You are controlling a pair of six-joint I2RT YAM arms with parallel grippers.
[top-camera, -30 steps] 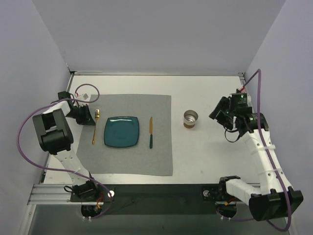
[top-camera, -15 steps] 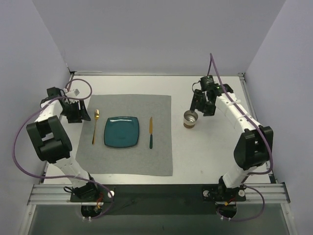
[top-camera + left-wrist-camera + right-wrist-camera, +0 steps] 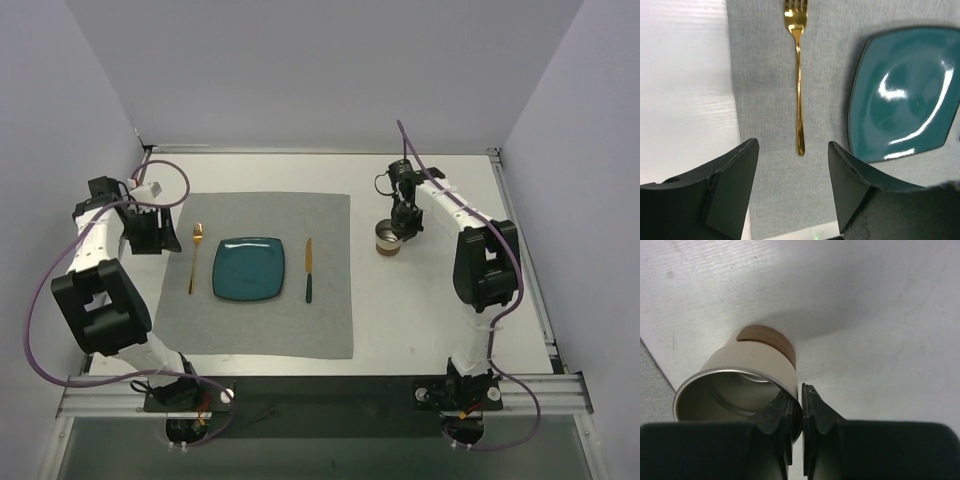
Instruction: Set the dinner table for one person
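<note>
**Right hand pinches the cup; left hand open beside the fork**

The white tabletop (image 3: 420,300) fills the middle of the top view, running from the arm bases at the bottom to the back wall. A grey mat (image 3: 260,325) lies on its left-centre part. On the mat sits a square teal plate (image 3: 248,269). A gold fork (image 3: 193,258) lies just left of it and a knife (image 3: 308,270) with a gold blade and dark handle just right of it, both apart from the plate.

Right of the mat, on the bare tabletop, stands a cup (image 3: 389,241) with a metal rim, pale body and brown base. The right hand (image 3: 801,395) is over the cup's upper right edge. Its fingers are pressed together on the rim, one inside the wall and one outside.

At the left of the frame, the left hand (image 3: 790,150) hangs over the mat's left edge. Its fingers are spread apart and hold nothing. In the wrist view the fork's handle end lies between them, lower down on the mat.
</note>
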